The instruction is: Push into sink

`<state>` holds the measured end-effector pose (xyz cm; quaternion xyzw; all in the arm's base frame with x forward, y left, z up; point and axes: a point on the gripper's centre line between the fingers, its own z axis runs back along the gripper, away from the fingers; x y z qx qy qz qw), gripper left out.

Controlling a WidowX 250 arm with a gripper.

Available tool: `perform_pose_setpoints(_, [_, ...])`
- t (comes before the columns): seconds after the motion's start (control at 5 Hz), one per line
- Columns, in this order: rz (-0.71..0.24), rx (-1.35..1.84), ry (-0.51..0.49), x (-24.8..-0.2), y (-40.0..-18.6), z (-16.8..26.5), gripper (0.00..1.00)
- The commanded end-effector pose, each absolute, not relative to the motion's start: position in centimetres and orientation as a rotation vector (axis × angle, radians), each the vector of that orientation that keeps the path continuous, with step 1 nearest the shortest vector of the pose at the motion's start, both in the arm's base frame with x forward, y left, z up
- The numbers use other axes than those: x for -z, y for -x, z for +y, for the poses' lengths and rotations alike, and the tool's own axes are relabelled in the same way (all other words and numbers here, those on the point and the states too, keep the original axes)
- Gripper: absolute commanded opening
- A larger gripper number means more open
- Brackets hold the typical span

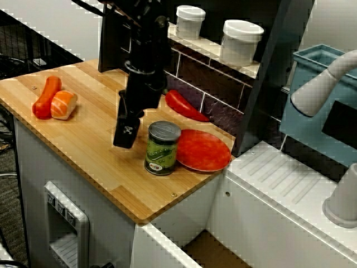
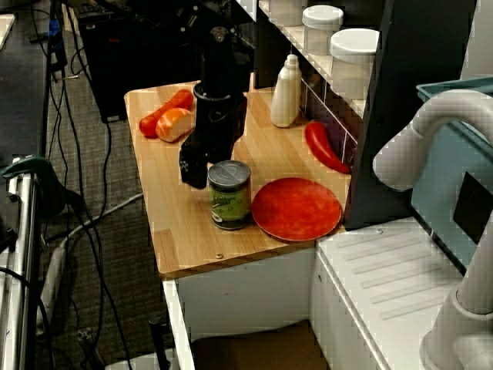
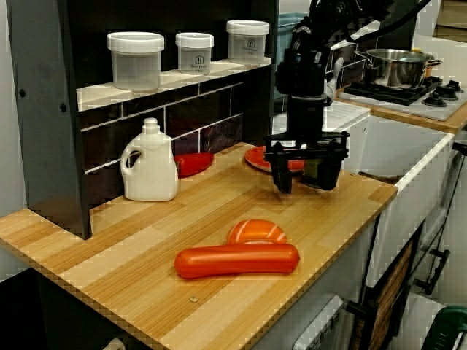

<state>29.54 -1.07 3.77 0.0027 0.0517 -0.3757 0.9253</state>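
Can: the green-labelled can point(image 1: 162, 148) stands upright on the wooden table point(image 1: 83, 145), near the edge that borders the sink, its base just beside or touching the red plate point(image 1: 203, 149).
Sink: the basin point(image 1: 206, 248) lies below and beyond that table edge; only a strip of brownish floor and white rim shows.
Key relation: the gripper point(image 1: 127, 129) sits on the can's far side from the sink, so can and basin lie roughly in one line ahead of it; the can's long axis is vertical.
Contact: the side view shows the fingers point(image 3: 281, 171) close in front of the can, but they do not touch it.
Fingers: spread apart, with nothing between them.
Arm pose: the black arm comes down nearly vertical, wrist pointing at the table, tips low near the surface.
Likely next: the open fingers move in around the upright can to grasp it.
Bystanders: the sausage point(image 1: 44, 96) and red pepper point(image 1: 185, 105) lie well clear.
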Motion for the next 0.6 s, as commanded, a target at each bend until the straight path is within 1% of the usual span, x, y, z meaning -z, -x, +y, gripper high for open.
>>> perform_pose_setpoints(0.0, [0.103, 0.845, 0.067, -4.9, -29.0, -5.2, 1.0])
perform_pose_setpoints(0.2, [0.14, 0.879, 0.133, -5.3, -28.2, -7.2, 1.0])
perform_pose_setpoints(0.4, [0.167, 0.907, 0.171, -5.5, -27.3, -8.9, 1.0])
